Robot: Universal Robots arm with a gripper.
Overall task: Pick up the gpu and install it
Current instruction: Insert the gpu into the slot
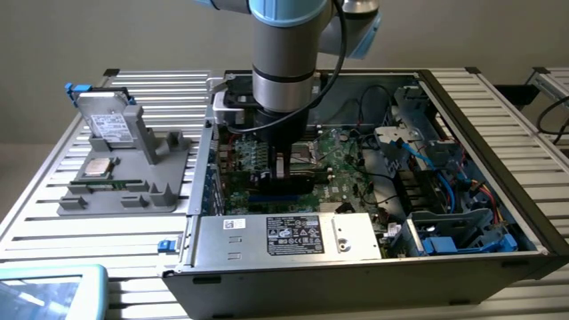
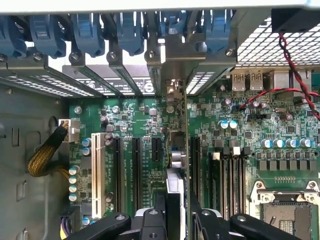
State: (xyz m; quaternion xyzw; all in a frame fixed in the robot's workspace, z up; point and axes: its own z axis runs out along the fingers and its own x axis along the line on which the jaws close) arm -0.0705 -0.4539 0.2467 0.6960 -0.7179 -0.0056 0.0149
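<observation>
GPU (image 1: 294, 181) stood on edge under the gripper (image 1: 287, 167), down inside the open computer case (image 1: 480, 100) and just over the green motherboard (image 1: 347, 153). From where the exterior view looked, the arm came straight down into the case, and the jaws were closed partway onto the card's upper edge. Off to the exterior view's left, a grey holder (image 1: 164, 197) sat on the slatted table (image 1: 53, 200), carrying a silver hard drive (image 1: 108, 123) and a long green memory stick (image 1: 111, 184).

Looking down from the wrist, I saw the GPU (image 2: 174, 175) edge-on, pinched between the two black fingers (image 2: 161, 220) of the gripper (image 2: 177, 217). The card ran in line with the dark expansion slots (image 2: 136, 170), beside a white slot (image 2: 96, 170), and its far end met the rear wall beneath a row of blue latches (image 2: 90, 30). Whether it was pressed fully into a slot, I couldn't tell.
</observation>
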